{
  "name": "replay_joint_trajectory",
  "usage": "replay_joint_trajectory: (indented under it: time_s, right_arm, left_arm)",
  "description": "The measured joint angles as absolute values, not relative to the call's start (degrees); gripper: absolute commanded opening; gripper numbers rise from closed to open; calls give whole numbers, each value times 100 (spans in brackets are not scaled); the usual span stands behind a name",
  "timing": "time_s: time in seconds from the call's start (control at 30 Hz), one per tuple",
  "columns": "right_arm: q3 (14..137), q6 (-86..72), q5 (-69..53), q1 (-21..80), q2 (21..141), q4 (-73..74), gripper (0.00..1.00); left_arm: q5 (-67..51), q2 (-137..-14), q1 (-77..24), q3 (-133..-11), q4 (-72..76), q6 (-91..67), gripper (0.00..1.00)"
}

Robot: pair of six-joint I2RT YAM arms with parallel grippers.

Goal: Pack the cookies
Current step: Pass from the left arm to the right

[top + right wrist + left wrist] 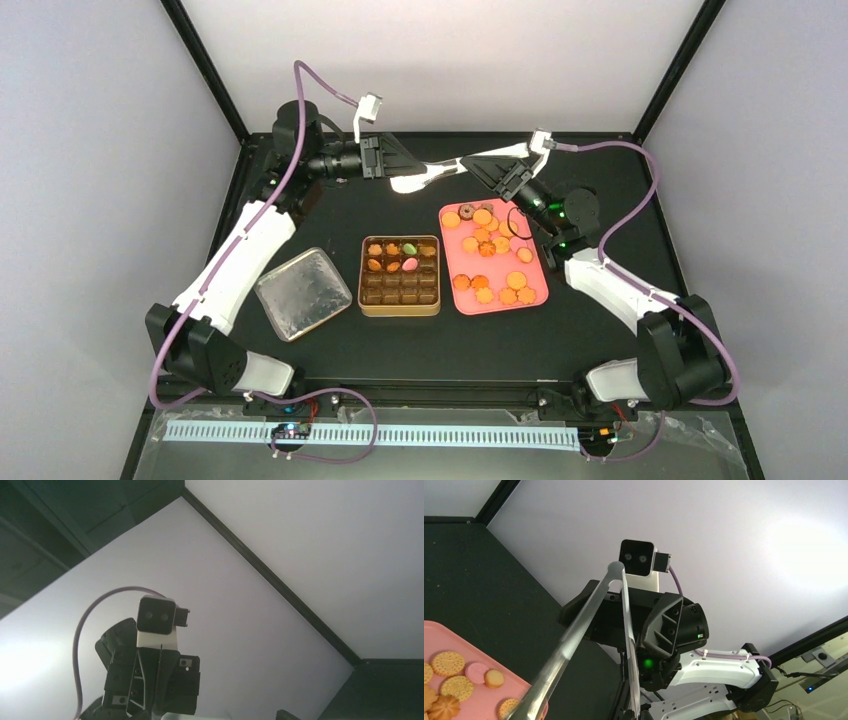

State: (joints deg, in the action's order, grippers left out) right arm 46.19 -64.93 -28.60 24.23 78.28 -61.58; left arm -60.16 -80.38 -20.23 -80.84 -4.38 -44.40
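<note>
Most of the cookies (490, 245) lie on a pink tray (540, 295), also in the left wrist view as cookies (448, 664). A few cookies (392, 250) sit in the top rows of the brown compartmented tin (400, 312). Metal tongs (430, 177) hang in the air at the back of the table. My left gripper (415, 163) is shut on their two-armed end. The tongs (574, 635) run to their joined end, which lies between the fingers of my right gripper (478, 165). Those fingers stand apart on either side of it.
A silver lid (303, 292) lies left of the tin. The pink tray (439, 635) sits right of the tin, under the right arm. Black frame posts stand at the table's back corners. The right wrist view shows mostly wall and the left gripper (145, 680).
</note>
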Motion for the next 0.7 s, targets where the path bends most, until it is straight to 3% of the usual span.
replay_joint_trajectory:
  time_s: [0.2, 0.4, 0.7]
  right_arm:
    - [4619, -6539, -2862, 2392, 7815, -6090, 57]
    - [4619, -6348, -2860, 2397, 7629, -5647, 52]
    - [4619, -5981, -2825, 2397, 7308, -5006, 44]
  left_arm:
    - [-6016, -8025, -2021, -8075, -432, -4458, 6]
    - [-6077, -8025, -2027, -8029, -528, -4379, 37]
    - [-6086, -7970, -1984, -7972, -834, -4246, 57]
